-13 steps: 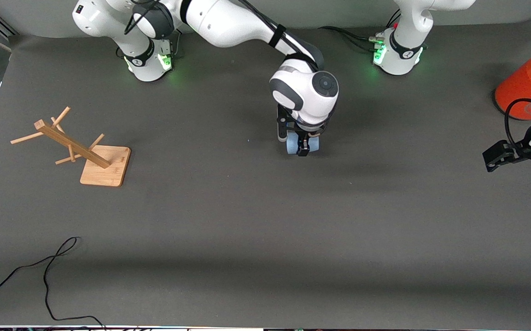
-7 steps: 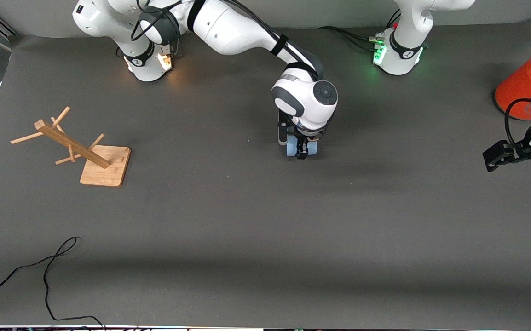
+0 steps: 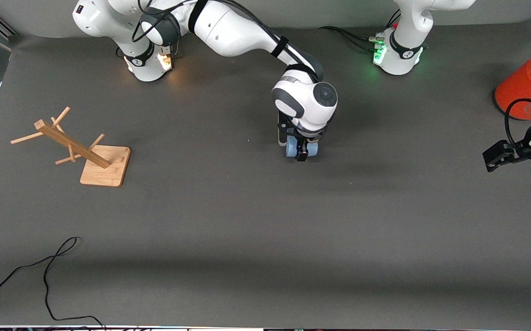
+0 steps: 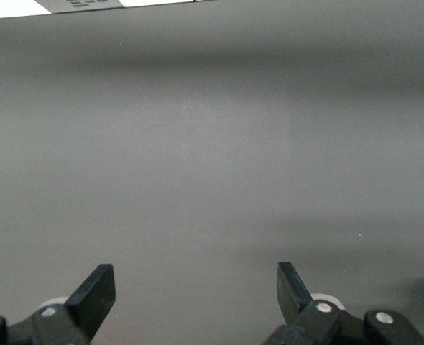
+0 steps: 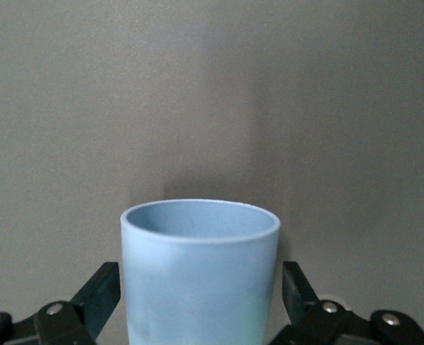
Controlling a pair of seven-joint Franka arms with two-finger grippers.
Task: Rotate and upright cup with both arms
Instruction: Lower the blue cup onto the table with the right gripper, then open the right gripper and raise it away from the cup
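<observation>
The light-blue cup (image 3: 310, 148) is on the table's middle, under the right arm's hand. My right gripper (image 3: 301, 152) reaches down around it. In the right wrist view the cup (image 5: 200, 273) stands between the two black fingers (image 5: 106, 287), with a thin gap on each side, so the right gripper (image 5: 200, 279) is open around it. The cup's open mouth points away from the wrist; I cannot tell whether it lies or stands. My left gripper (image 3: 495, 157) waits above the left arm's end of the table. In the left wrist view the left gripper (image 4: 195, 279) is open over bare table.
A big orange-red can (image 3: 523, 87) stands at the left arm's end of the table, by the left arm. A wooden peg rack (image 3: 81, 149) sits toward the right arm's end. A black cable (image 3: 44, 271) trails near the front edge.
The right arm's hand has shifted slightly at the cup, and the light at its base has turned from green to amber. The left arm has not moved.
</observation>
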